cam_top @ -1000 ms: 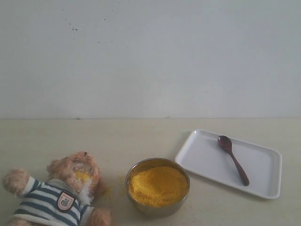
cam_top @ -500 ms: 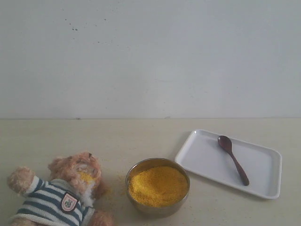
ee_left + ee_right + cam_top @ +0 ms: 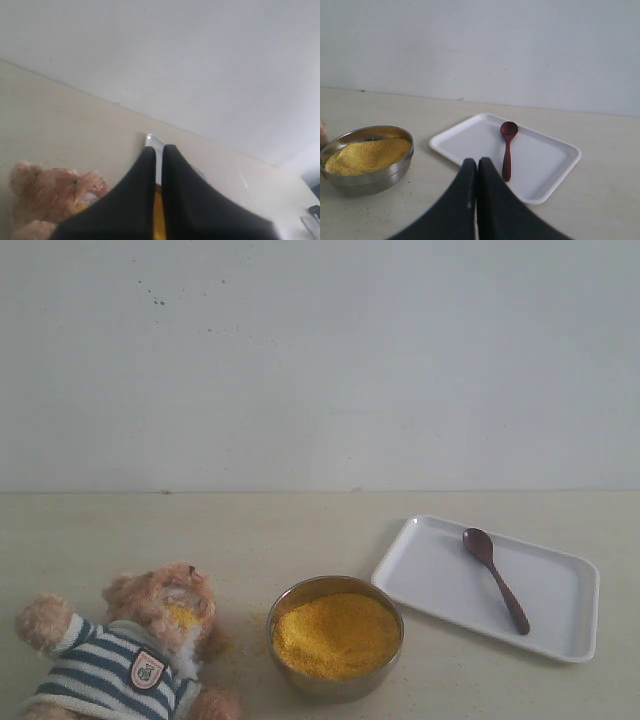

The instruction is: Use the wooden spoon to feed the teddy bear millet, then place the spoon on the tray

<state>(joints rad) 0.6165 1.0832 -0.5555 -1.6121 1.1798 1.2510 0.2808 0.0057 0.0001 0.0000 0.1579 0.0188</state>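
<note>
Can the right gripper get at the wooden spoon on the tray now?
Probably yes: the right gripper, shut, points at the wooden spoon, which lies alone on the tray; nothing stands between them.

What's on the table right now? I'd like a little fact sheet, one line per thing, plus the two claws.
teddy bear: lying left of the bowl, yellow grains on its muzzle
millet: heaped in the metal bowl
wooden spoon: lying in the tray
tray: right of the bowl, not touching it
left gripper: shut, empty
right gripper: shut, empty
</note>
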